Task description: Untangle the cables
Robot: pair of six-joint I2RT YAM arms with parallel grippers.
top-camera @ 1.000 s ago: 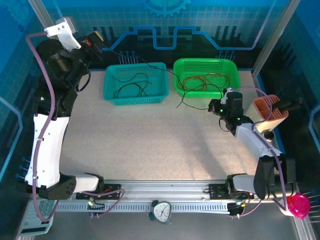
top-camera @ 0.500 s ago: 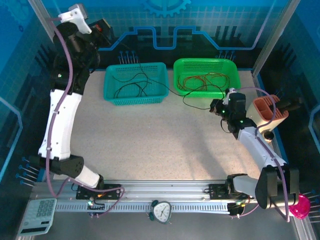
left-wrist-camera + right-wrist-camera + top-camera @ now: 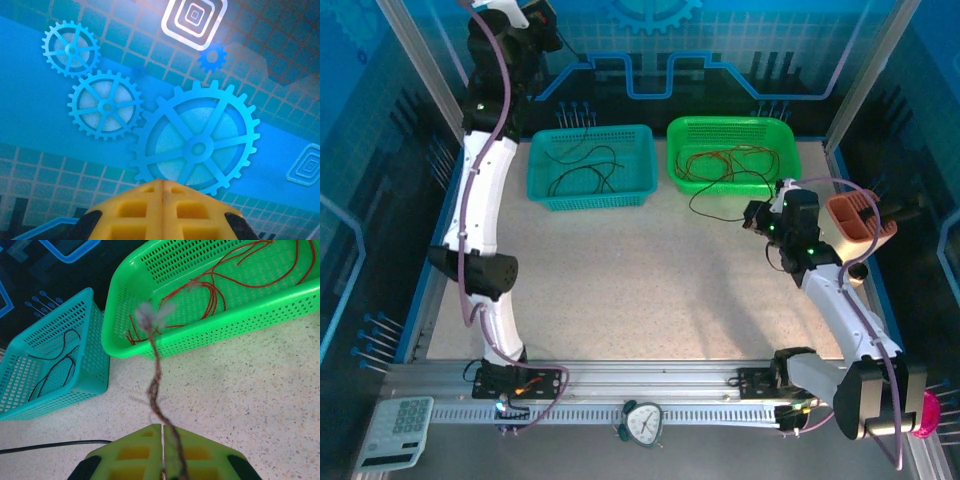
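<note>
Red cables (image 3: 725, 160) (image 3: 215, 285) lie looped in the green basket (image 3: 775, 130) (image 3: 280, 302). Black cables (image 3: 582, 172) (image 3: 55, 365) lie in the teal basket (image 3: 542, 190) (image 3: 90, 360). My right gripper (image 3: 760, 215) (image 3: 162, 427) hovers over the table in front of the green basket, shut on a twisted red-and-black strand (image 3: 154, 390) that runs up to the basket's rim. A black cable (image 3: 715, 208) (image 3: 50, 445) loops on the table beside it. My left gripper (image 3: 545, 15) (image 3: 161, 182) is raised high against the back wall with its jaws pressed together; a thin black line trails down from it.
An orange holder (image 3: 855, 215) stands at the right edge behind my right arm. A clock (image 3: 642, 422) and a calculator (image 3: 395, 432) sit on the front rail area, and a pink object (image 3: 920, 412) sits at the front right. Open tabletop (image 3: 620, 280) spreads before the baskets.
My left arm has swung back, carrying its gripper high toward the wall. The right gripper has risen slightly.
</note>
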